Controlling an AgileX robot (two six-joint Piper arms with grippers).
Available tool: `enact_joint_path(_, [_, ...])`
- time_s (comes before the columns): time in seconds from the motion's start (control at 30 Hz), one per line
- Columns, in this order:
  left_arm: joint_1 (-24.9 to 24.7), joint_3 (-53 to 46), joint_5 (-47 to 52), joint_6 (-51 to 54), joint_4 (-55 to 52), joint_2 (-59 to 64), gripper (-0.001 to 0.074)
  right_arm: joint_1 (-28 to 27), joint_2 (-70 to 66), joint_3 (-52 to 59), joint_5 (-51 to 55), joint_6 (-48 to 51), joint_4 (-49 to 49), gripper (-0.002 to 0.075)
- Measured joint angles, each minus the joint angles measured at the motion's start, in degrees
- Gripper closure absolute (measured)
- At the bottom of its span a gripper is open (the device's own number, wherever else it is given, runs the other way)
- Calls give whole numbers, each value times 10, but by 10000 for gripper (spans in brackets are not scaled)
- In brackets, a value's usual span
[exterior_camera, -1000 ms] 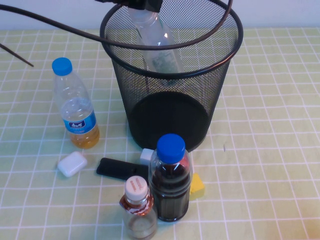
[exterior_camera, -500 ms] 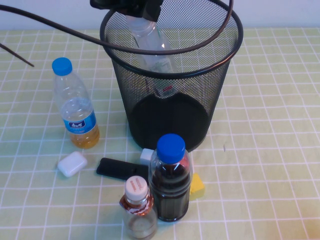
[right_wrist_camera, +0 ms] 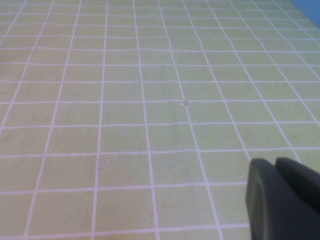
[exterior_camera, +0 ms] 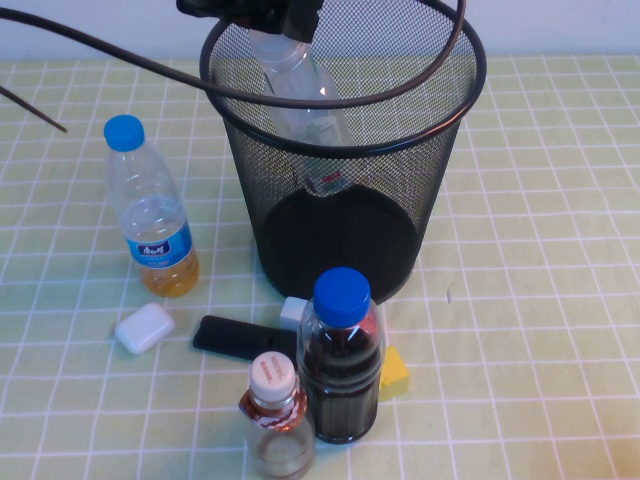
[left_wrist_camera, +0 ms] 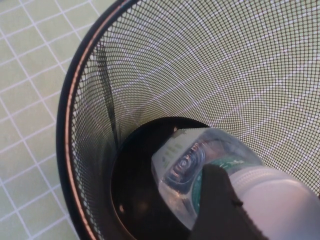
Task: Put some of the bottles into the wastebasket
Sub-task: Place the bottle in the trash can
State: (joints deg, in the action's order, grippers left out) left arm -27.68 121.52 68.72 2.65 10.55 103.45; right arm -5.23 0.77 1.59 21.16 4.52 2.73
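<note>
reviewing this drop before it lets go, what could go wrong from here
The left end effector holds the tall bottle tilted inside the wastebasket; released, it could knock the mesh wall and rock the basket. The cable hanging above the basket might snag on withdrawal. The right end effector sits elsewhere, over bare cloth.

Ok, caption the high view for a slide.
Left gripper lowers a clear bottle into the black wastebasket; three bottles stand on the table; right gripper out of frame.

Left gripper (exterior_camera: 268,14), at the high view's top centre, clamped on the taller bottle (exterior_camera: 300,85); right gripper (right_wrist_camera: 282,192), bottom right of its wrist view, fingers together.
</note>
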Motion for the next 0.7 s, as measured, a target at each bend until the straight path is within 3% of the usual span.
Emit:
enact_joint_path(0.43, [0, 1, 8, 0, -1, 0, 341, 0, 0, 0, 0, 0, 0, 734])
enact_joint_path(0.7, [0, 1, 17, 0, -18, -10, 377, 0, 0, 0, 0, 0, -1, 734])
